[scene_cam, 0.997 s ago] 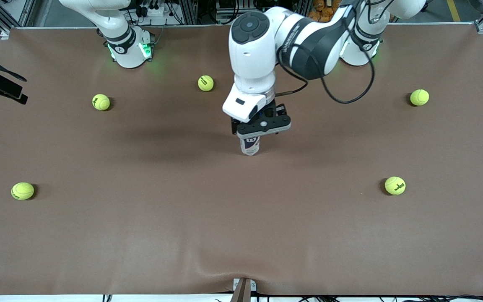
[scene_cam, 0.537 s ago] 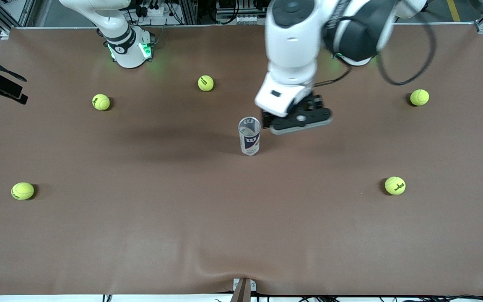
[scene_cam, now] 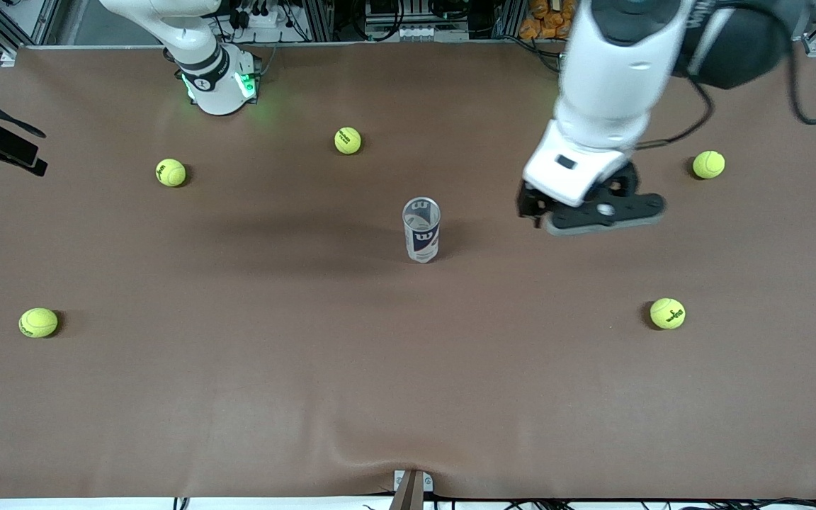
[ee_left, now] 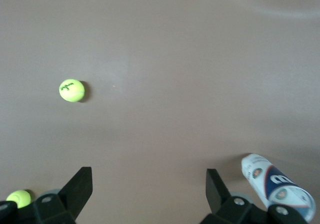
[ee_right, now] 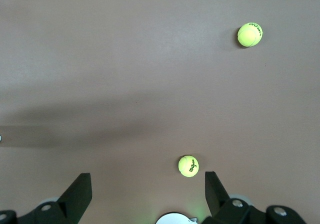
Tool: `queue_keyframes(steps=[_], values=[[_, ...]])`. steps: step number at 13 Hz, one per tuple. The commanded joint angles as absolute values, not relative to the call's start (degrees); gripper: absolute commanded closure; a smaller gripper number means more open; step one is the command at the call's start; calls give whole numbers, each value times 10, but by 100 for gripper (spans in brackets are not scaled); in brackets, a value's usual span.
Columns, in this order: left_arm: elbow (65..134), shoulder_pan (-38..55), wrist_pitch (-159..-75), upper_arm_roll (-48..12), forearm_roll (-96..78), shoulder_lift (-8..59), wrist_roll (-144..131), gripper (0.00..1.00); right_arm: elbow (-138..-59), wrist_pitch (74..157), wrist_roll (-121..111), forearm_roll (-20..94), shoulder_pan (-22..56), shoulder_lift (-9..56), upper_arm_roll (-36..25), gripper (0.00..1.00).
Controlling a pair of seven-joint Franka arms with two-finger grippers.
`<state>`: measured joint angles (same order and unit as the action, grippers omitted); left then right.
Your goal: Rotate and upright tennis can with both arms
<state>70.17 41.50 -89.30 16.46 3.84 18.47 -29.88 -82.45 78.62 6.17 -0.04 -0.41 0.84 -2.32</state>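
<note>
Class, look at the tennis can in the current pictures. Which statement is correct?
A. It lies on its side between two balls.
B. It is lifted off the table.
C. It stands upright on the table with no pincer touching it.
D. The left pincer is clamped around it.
C: the tennis can stands upright on the table, and the open left pincer hangs apart from it.

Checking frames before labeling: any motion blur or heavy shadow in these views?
Front view: left arm and left gripper smeared by motion, tennis can sharp, a broad soft shadow on the table beside it. Left wrist view: can slightly soft. Right wrist view: balls crisp, one dim shadow band.
</note>
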Motion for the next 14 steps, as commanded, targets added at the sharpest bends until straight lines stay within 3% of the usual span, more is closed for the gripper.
queue_keyframes(steps=[1, 7, 9, 12, 14], values=[[715, 381, -889, 159, 46, 162, -241, 0, -822, 782, 67, -1, -2, 9, -24, 0], [717, 308, -889, 149, 33, 153, -160, 0, -822, 782, 67, -2, -1, 9, -24, 0], [717, 243, -889, 105, 5, 154, -151, 0, -822, 781, 67, -2, -1, 9, -23, 0], [717, 113, -888, -21, 3, 147, -153, 0, -822, 782, 67, -2, -1, 9, -24, 0], [734, 76, -878, -47, 5, 126, -141, 0, -822, 782, 67, -2, -1, 9, -23, 0]])
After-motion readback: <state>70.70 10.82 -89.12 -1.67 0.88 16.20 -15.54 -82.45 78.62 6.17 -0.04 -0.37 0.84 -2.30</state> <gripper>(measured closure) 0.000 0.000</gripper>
